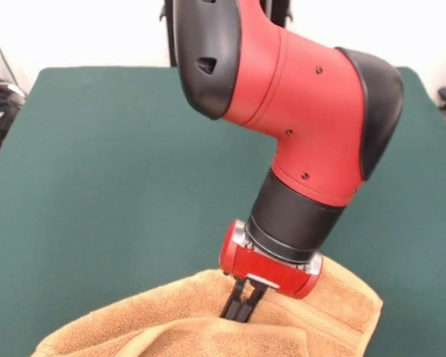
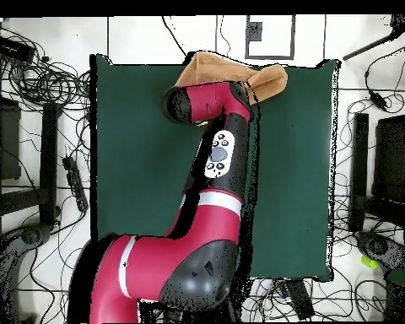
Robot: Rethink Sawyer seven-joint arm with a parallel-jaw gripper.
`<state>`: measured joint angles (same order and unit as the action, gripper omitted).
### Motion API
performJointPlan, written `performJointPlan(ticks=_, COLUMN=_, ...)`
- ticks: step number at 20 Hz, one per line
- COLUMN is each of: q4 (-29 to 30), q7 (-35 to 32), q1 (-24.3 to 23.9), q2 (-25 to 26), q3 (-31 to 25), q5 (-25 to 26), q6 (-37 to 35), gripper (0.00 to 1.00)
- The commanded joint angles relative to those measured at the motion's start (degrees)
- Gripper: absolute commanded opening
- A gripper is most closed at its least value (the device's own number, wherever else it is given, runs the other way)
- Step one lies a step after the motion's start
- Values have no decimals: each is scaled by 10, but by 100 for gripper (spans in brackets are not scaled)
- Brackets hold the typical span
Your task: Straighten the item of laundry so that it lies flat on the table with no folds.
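Front view only: the gripper (image 1: 240, 311) shows below the red wrist housing, its black fingers (image 1: 233, 303) drawn close together and pointing down into the orange-tan hand towel (image 1: 208, 323), tips touching or pressed into the terry; whether cloth is pinched between them I cannot tell. Towel is bunched, a rounded fold running across its front, a flat stripe band visible near its right edge, and it runs off the bottom of the picture. Left of the towel the green table (image 1: 97, 186) is open all the way to its left edge; behind the arm it is open as well; on the right a narrower strip of bare cloth remains. Overhead view: gripper hidden under the arm (image 2: 210, 160), which reaches from the base up across the table (image 2: 138, 169). The towel (image 2: 231, 72) sits at the top edge of the table, middle to right, partly overhanging it, with a raised fold at its right end. Wide bare green left and right of the arm. Cables litter the floor (image 2: 37, 84) on both sides.
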<state>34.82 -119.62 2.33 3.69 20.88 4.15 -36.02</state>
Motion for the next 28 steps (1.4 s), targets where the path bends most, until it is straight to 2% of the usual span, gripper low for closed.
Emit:
performJointPlan(ticks=1, q4=210, q7=-56, q1=6, q2=15, q3=-101, q5=11, q6=101, gripper=0)
performJointPlan(ticks=6, q4=245, q7=-57, q1=6, q2=6, q3=-111, q5=-1, q6=107, gripper=0)
performJointPlan(ticks=11, q4=277, q7=-24, q1=-7, q2=-8, q3=-136, q5=-6, q6=88, gripper=0)
performJointPlan(ticks=19, q4=314, q7=-9, q1=-18, q2=-29, q3=-161, q5=-15, q6=23, gripper=0)
performJointPlan(ticks=24, q4=346, q7=-12, q1=-18, q2=-42, q3=-167, q5=-3, q6=50, gripper=0)
performJointPlan(ticks=28, q4=363, q7=11, q1=-27, q2=-50, q3=-181, q5=1, q6=35, gripper=0)
